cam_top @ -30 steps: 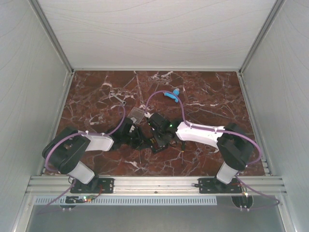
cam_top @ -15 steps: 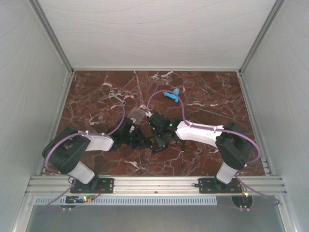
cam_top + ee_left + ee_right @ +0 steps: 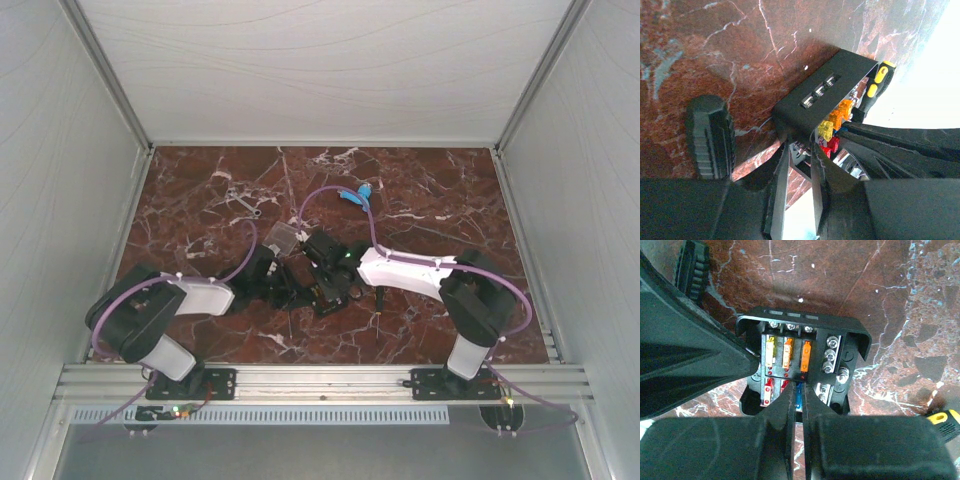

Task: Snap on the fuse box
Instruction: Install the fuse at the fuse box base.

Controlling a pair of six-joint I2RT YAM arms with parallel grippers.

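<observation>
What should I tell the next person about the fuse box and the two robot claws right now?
Left gripper: jaws look pinched on the side wall of the fuse box, steadying it.
Right gripper: jaws shut, tips at the blue fuse inside the box.
Clear lid: lying on the table beside the box, not on it.
Done: box held, fuses uncovered.
Left: pick up the lid, set it over the box, press until it snaps.

1. A tabletop (image 3: 200,200) in dark red marble pattern, veined with white, is seen.
2. It is closed in on three sides by pale grey panels (image 3: 330,60), left, back and right, joined at the corners by metal posts (image 3: 105,75).
3. An aluminium rail (image 3: 330,378) is fixed along the near edge, with a slotted strip (image 3: 300,413) below it.
4. The whole is evenly lit.
</observation>
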